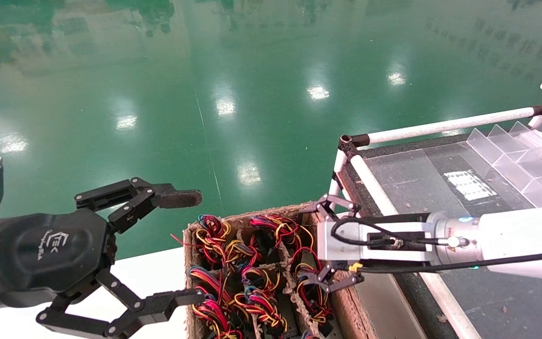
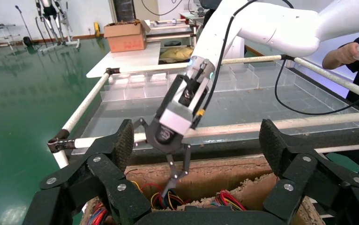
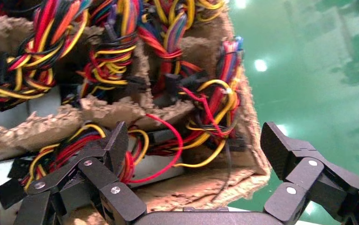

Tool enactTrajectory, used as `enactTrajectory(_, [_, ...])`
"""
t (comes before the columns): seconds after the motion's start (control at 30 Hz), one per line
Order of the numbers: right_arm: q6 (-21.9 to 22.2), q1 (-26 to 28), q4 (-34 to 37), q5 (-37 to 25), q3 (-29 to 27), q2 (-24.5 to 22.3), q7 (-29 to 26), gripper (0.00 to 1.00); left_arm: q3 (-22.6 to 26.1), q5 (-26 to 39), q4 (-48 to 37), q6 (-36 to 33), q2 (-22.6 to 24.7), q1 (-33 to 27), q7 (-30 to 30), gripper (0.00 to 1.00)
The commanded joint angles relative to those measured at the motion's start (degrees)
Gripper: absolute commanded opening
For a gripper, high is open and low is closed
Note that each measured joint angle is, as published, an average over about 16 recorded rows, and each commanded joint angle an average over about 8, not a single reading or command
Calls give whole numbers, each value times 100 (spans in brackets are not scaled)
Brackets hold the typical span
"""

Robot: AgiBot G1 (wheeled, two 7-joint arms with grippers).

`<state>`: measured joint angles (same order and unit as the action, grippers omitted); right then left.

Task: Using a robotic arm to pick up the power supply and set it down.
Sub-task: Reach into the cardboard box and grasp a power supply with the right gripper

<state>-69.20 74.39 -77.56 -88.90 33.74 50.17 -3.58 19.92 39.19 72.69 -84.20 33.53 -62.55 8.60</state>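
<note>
The right claw (image 1: pixel 320 245) is hanging with its fingers spread over the far right corner of the cardboard box (image 1: pixel 346 306), one finger dipping inside among the wires and the other sitting outside the box wall. A power supply (image 3: pixel 156 164) is lying in the corner slot just beside the inner finger, its grey metal showing under a red wire loop; nothing is being grasped. Cardboard dividers (image 3: pixel 102 110) are crowding that slot on the inner sides, while green floor (image 1: pixel 252 94) is lying open past the outer wall. At least seven wire bundles are showing. The left claw (image 1: pixel 158 249) is hovering released beside the box's left edge.
</note>
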Motion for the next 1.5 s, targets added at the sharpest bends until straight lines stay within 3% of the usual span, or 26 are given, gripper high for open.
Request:
enactTrajectory(0.03, [-63, 58, -2, -114, 82, 59, 25, 0, 0, 0, 0, 0, 0, 0, 0, 100])
enactTrajectory(0.57, [-807, 344, -10, 101, 147, -220, 154, 0, 2, -1, 0, 1, -1, 0, -1, 100])
enactTrajectory(1.17, [-702, 352, -5, -679, 568, 250, 156, 0, 3, -2, 0, 1, -1, -1, -2, 100])
enactTrajectory(1.5, [-624, 326, -21, -700, 550, 240, 242, 0, 4, -3, 0, 2, -2, -1, -2, 100])
